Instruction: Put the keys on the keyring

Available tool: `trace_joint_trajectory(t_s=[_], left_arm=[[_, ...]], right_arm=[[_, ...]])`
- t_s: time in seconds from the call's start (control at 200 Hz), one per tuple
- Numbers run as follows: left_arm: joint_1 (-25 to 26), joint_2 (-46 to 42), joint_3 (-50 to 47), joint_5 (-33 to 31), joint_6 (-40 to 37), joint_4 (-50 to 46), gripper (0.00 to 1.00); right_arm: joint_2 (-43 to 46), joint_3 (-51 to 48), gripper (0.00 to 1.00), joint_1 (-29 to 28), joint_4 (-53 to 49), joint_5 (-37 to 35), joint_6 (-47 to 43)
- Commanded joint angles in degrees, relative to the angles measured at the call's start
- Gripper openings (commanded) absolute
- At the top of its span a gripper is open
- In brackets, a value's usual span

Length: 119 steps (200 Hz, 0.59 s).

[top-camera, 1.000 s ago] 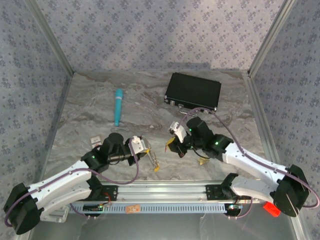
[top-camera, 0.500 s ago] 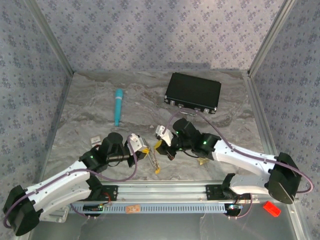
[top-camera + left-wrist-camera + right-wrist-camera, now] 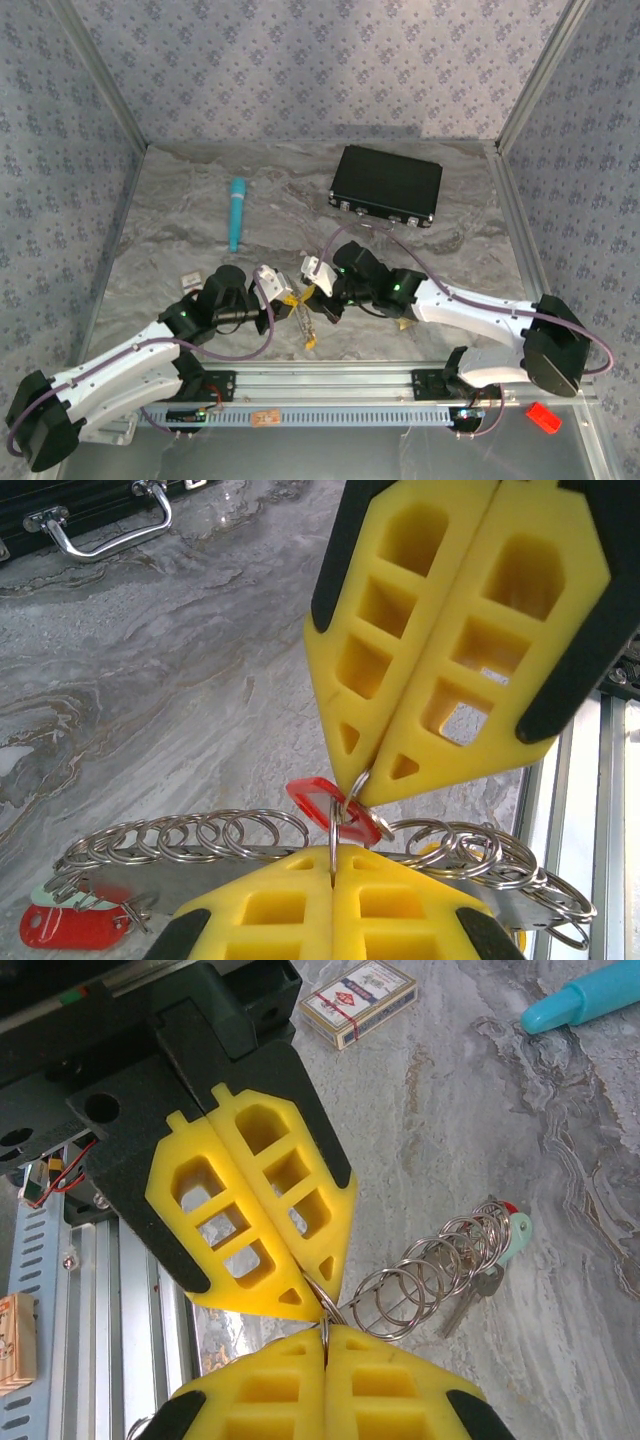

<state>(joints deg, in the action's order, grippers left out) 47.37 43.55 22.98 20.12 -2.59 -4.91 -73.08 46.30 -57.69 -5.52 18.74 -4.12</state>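
Left gripper (image 3: pixel 334 854) jaws are clamped on the keyring (image 3: pixel 333 830) wire. Right gripper (image 3: pixel 358 786) jaws, tip to tip with them, pinch a key (image 3: pixel 318 798), red-tagged, by its small ring. More keys (image 3: pixel 476 1286) hang strung alongside, over the table (image 3: pixel 150 680).

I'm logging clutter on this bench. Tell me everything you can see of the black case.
The black case is a flat, hard-looking rectangle, closed, lying flat and slightly skewed on the marble table, far right of centre. Silvery latches and a curved metal handle line its near edge. Nothing rests on it.
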Motion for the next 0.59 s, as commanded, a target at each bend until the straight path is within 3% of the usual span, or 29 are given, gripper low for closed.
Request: trace_joint_trajectory(t_s=[0.0, 0.59], left_arm=[[0.3, -0.3, 1.1, 1.6, 0.9, 2.5, 0.00], [0.3, -0.1, 1.0, 1.7, 1.2, 3.0, 0.00]], right_arm=[[-0.6, 2.0, 0.00, -0.5, 1.8, -1.4, 0.2], [-1.7, 1.9, 0.00, -0.8, 4.8, -1.7, 2.0]])
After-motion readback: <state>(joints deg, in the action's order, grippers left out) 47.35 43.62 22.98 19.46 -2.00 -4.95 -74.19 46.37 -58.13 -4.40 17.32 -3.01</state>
